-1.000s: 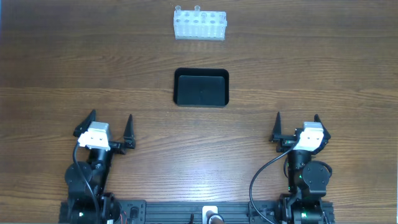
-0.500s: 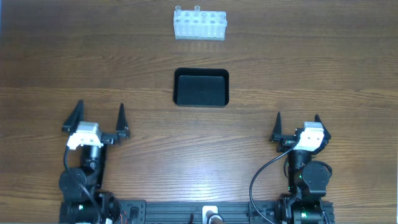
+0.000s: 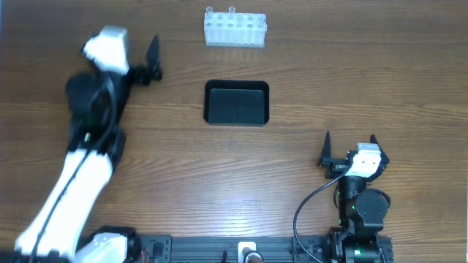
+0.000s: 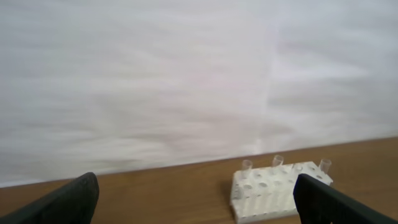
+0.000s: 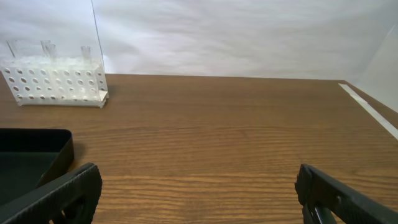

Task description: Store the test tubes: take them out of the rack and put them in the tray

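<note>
Left fingers (image 4: 71, 200), right fingers (image 5: 67, 190) wide, empty

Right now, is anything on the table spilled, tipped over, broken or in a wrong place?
Nothing stands out. The white rack stands upright, with the test tubes straight in their holes. The black tray lies flat and empty in front of it. No spill or breakage shows.

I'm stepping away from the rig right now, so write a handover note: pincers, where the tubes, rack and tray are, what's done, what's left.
Left pincer: open, raised, facing the rack, nothing held.
Right pincer: open, empty, well short of the tray.
Three test tubes stand in the rack; the tray, nearer the robot, is empty.
Done: nothing stored.
Left: move all three tubes into the tray.
</note>
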You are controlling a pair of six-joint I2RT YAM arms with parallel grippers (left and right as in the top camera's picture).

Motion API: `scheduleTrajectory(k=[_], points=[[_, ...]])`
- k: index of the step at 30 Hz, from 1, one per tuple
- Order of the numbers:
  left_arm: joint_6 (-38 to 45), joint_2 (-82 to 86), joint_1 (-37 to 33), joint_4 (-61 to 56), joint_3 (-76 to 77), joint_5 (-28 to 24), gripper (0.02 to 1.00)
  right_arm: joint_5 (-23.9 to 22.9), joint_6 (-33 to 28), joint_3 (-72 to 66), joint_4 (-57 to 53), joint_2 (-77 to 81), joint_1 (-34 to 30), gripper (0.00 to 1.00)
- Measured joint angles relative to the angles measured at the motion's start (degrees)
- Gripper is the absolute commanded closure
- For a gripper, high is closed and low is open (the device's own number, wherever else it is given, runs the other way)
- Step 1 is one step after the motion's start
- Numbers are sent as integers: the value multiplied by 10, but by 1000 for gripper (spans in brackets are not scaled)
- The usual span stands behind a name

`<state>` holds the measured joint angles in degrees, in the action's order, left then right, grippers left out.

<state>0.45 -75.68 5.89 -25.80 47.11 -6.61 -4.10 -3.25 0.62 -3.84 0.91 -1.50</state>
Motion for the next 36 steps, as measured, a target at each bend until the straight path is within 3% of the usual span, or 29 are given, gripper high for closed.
scheduleTrajectory(k=[10, 16, 36], points=[[-5, -252, 61, 14, 191, 7, 18, 0, 0, 0, 0, 0, 0, 7], [-17, -358, 85, 78, 309, 33, 20, 0, 0, 0, 0, 0, 0, 9], [-46, -495, 104, 125, 435, 86, 45, 0, 0, 0, 0, 0, 0, 9]])
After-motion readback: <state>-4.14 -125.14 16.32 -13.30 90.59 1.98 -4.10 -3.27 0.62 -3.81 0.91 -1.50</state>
